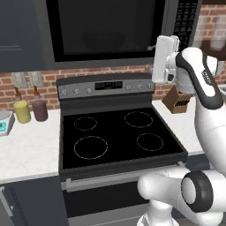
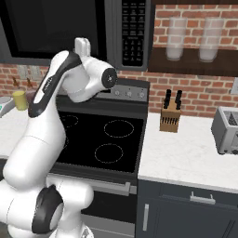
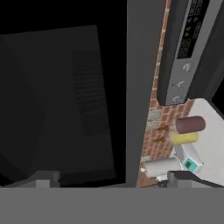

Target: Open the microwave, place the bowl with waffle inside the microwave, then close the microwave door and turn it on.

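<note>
1. Overhead in the left base view, the large dark grey over-range microwave (image 1: 106, 31) hangs above the black glass-top stove (image 1: 117, 134). Its black-glass microwave door (image 1: 106, 26) looks closed, and a faint bowl shape shows behind the glass. The white arm's hand stands just beside the door's right edge, near the keypad.
2. From the right base view, the hand rises against the microwave's lower front; whether it touches, I cannot tell. The white bench (image 2: 186, 153) carries a wooden knife block (image 2: 170, 118).
3. Along the hand view, the dark door glass looms close, and the two light grey tips of the jaws (image 3: 111, 178) stand wide apart, holding nothing.
4. I judge the door rigid, hinged and smooth, so its right free edge is the best hold.
</note>
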{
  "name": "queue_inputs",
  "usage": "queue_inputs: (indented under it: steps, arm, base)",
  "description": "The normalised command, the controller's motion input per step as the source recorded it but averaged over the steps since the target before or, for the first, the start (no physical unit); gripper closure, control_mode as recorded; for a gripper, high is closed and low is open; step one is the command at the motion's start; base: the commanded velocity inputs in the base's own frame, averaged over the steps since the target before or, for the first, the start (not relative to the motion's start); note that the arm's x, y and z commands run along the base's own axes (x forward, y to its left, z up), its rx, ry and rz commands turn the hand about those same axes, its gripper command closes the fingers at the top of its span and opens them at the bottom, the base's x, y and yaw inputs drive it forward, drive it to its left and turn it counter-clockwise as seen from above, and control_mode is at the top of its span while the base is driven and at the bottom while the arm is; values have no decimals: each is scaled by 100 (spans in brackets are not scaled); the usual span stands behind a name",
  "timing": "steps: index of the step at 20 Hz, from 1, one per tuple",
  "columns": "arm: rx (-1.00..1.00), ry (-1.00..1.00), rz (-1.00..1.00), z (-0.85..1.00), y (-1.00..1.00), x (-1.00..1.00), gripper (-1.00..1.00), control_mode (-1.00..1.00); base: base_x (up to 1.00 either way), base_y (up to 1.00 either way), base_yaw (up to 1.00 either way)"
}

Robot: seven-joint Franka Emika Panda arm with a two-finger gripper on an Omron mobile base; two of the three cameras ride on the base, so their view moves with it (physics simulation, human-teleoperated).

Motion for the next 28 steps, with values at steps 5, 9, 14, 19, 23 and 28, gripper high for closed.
queue_inputs:
  steps: [5, 9, 14, 19, 23, 28]
  arm:
    - [1, -3, 1, -5, -82, -87, -100, -100]
    - [0, 1, 0, -14, -100, -57, -100, -100]
    - [0, 15, -1, -16, -75, -9, -100, -100]
    - [-1, 27, 0, -11, -11, 29, -100, -100]
    - [0, 17, 0, 0, -9, 37, -100, -100]
    - [0, 1, 0, 0, -15, 28, -100, -100]
  base:
    - [0, 0, 0]
    - [0, 0, 0]
    - [0, 0, 0]
    - [0, 0, 0]
    - [0, 0, 0]
    - [0, 0, 0]
